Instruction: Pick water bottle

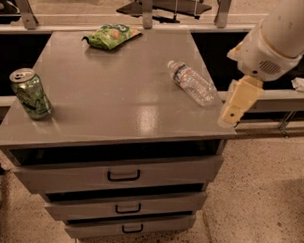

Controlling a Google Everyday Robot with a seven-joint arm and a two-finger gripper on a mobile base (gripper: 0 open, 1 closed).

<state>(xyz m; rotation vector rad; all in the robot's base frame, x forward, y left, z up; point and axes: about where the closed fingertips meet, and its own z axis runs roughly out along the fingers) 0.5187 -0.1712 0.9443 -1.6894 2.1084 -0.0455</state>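
Hand (236, 105) poised off table (118, 92) edge, opening not discernible; water bottle (192, 83), lying flat, judged light, crushable; mid-body grip advised.

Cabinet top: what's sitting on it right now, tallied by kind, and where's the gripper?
water bottle: 1, lying on its side near the right edge
soda can: 1, green, upright at front left
snack bag: 1, green, at the back
Total: 3
The gripper hangs just off the right edge of the cabinet top, beside the water bottle, not touching it.
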